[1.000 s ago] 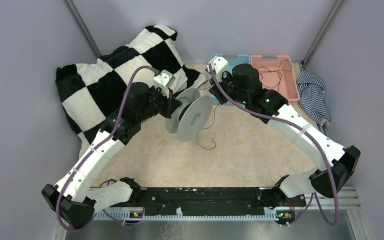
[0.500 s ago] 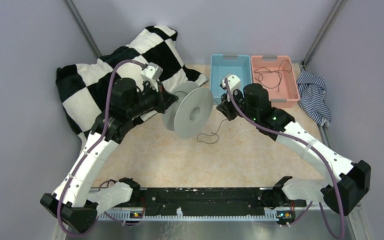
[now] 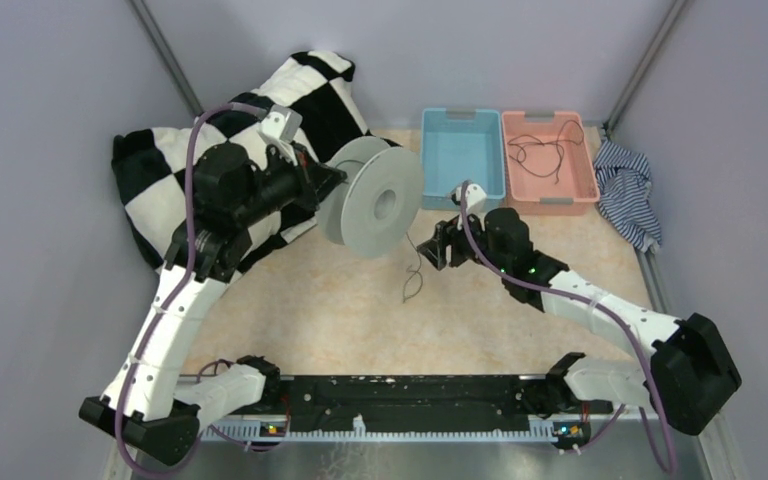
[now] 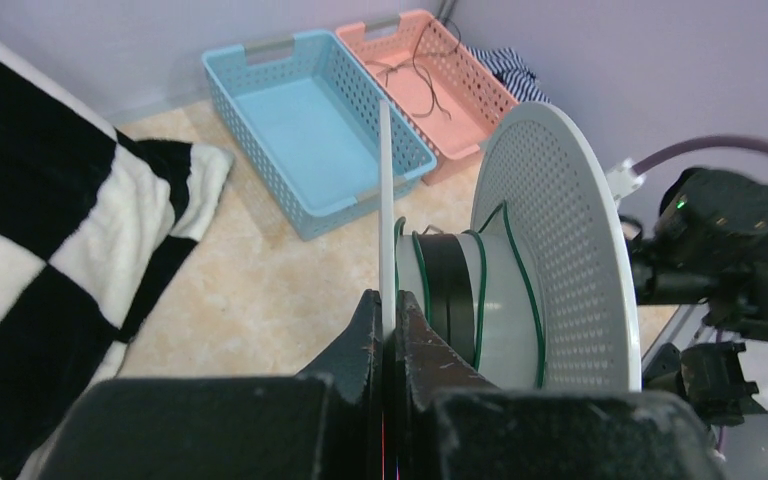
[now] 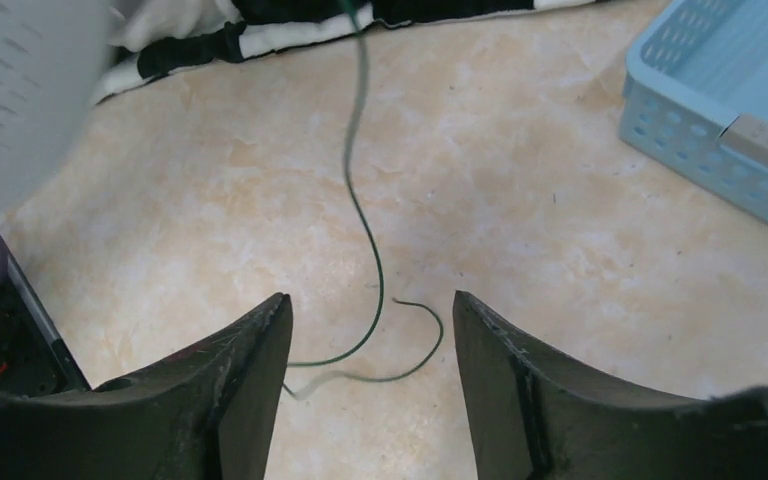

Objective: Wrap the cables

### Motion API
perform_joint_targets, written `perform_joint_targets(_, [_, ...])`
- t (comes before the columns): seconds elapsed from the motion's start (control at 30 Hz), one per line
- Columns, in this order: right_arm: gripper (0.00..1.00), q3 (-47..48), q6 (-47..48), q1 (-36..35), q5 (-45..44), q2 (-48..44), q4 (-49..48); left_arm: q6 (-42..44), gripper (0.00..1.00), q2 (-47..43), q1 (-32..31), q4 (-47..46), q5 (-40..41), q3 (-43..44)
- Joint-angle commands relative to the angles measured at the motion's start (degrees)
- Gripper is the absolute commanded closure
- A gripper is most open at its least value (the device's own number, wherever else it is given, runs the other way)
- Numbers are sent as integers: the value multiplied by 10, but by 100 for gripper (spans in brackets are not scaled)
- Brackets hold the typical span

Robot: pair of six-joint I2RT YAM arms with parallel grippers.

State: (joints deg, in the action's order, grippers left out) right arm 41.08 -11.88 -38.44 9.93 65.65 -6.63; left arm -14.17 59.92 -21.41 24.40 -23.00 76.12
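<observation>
My right gripper stands open, holding nothing; cable tail hangs loose from spool beyond. My left gripper is clamped on spool flange.

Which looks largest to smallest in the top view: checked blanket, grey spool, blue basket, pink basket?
1. Checked blanket.
2. Grey spool, narrowly, though held up nearer the camera, so unsure.
3. Blue basket and pink basket look alike.
</observation>
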Motion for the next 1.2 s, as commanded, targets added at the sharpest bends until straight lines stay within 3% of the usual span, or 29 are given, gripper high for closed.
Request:
perform_joint_targets(0.0, [38,-11,-74,1,-21,15,-119,2,100,-3,2,-28,23,76])
perform_joint_targets(0.17, [24,-41,-108,0,-14,11,-162,-34,100,-12,2,-51,43,99])
perform_joint_targets(0.47, [22,-114,-179,-1,-6,22,-300,-38,100,-2,2,-43,57,129])
perform_joint_targets(0.9, [21,-121,-56,-3,-60,75,-306,-39,100,16,2,-41,63,162])
perform_joint_targets(1.17, [22,-102,2,-5,13,166,-388,-59,100,8,2,-56,48,145])
